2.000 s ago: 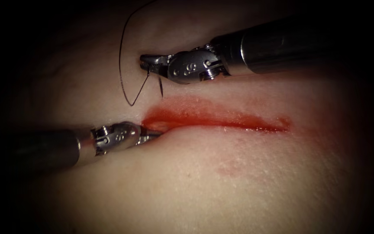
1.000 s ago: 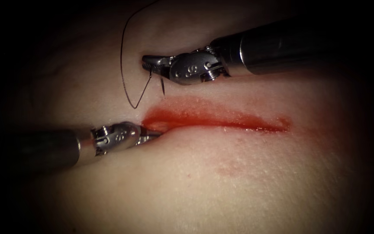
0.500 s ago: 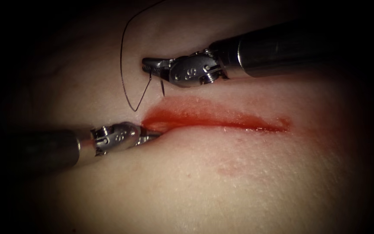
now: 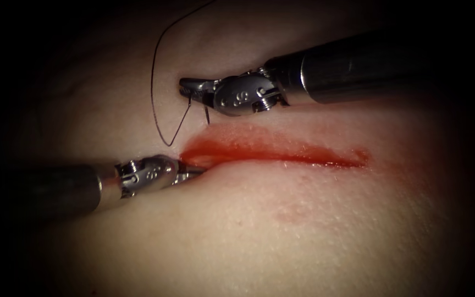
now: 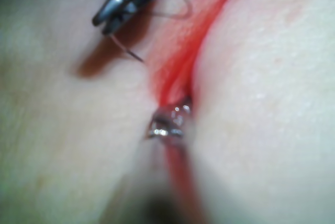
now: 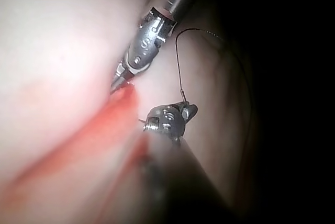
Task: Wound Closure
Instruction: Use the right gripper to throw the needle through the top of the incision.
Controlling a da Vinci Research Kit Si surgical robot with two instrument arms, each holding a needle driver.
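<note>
Two tools work at the left end of the cut (image 4: pixel 273 154), and no stitch crosses it yet, so by my judgement the closure is barely begun and the whole length remains open.

From the endoscope, the right claw (image 4: pixel 189 87) sits above the cut, closed on the needle (image 4: pixel 206 113) near its thread end, so that the short dark curve hangs down with its point free of the tissue (image 4: pixel 303 231), just above the upper edge. The thread (image 4: pixel 153 82) leaves that claw, dips to a sharp bend near the cut's left end and arcs up into the dark. The left claw (image 4: pixel 191 170) lies pressed into the cut's left end at the lower lip; its tips are buried in red fluid (image 4: pixel 232 149), and I cannot tell whether it grips the tissue or how far it is open.

Seen from the left wrist, the left claw (image 5: pixel 170 122) noses into the red groove, and the right claw (image 5: pixel 107 20) holds the needle (image 5: pixel 127 49) clear of the surface.

Seen from the right wrist, the right claw (image 6: pixel 186 110) carries the thread (image 6: pixel 179 67) upward while the left claw (image 6: pixel 119 82) meets the cut.

Pale, moist tissue fades into darkness all round.
</note>
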